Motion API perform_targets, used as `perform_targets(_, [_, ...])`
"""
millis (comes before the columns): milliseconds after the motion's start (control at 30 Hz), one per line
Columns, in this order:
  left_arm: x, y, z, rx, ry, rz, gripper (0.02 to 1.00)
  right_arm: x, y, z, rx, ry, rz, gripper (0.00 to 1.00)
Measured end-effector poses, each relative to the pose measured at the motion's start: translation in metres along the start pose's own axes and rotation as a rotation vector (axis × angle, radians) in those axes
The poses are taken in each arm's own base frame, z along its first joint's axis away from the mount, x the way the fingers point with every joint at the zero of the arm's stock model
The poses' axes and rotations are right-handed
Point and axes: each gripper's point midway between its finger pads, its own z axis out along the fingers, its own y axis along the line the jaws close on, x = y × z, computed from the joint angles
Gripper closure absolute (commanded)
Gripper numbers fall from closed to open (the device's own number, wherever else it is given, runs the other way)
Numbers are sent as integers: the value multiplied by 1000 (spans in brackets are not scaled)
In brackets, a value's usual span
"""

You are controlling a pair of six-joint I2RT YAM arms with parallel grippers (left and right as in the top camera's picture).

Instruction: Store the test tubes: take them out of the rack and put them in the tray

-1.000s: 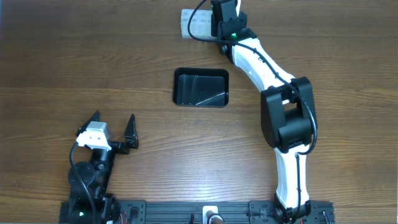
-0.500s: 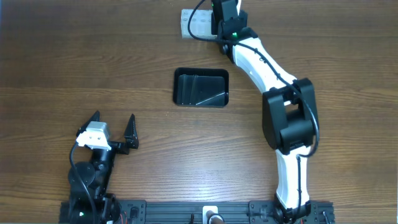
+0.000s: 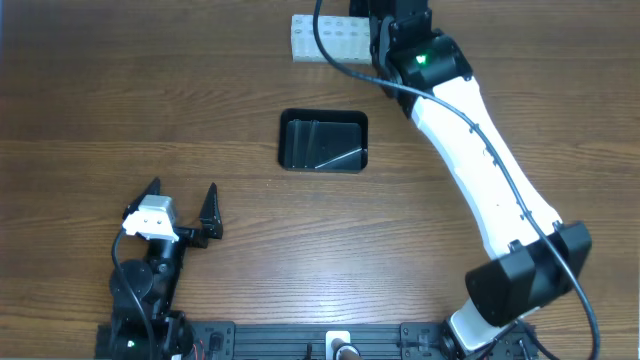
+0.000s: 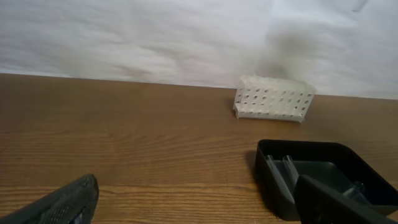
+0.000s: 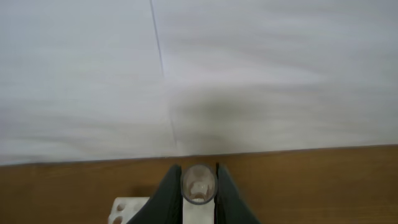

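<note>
Right gripper [image 5: 198, 190], pinching a test tube [image 5: 198, 182] beside the white rack [image 3: 322, 38] at the far edge of the table [image 3: 140, 100], presumably for carrying to the black tray [image 3: 323, 141] nearer centre; left gripper [image 3: 183, 205] rests spread, near left.

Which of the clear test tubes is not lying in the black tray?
The clear test tube between the right gripper's fingers, near the white rack; the others lie flat in the black tray.
</note>
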Motion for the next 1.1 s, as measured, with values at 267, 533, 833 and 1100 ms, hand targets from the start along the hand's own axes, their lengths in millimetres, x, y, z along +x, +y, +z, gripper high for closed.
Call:
perform_targets(267, [0, 0, 0, 0, 0, 0, 18, 104, 16, -31, 8, 398, -14, 952])
perform_targets(533, [0, 0, 0, 0, 0, 0, 18, 185, 28, -36, 15, 641, 72, 919])
perform_targets(833, [0, 0, 0, 0, 0, 0, 18, 274, 37, -7, 37, 771, 118, 906])
perform_targets(1100, [0, 0, 0, 0, 0, 0, 18, 294, 48, 5, 15, 798, 153, 886])
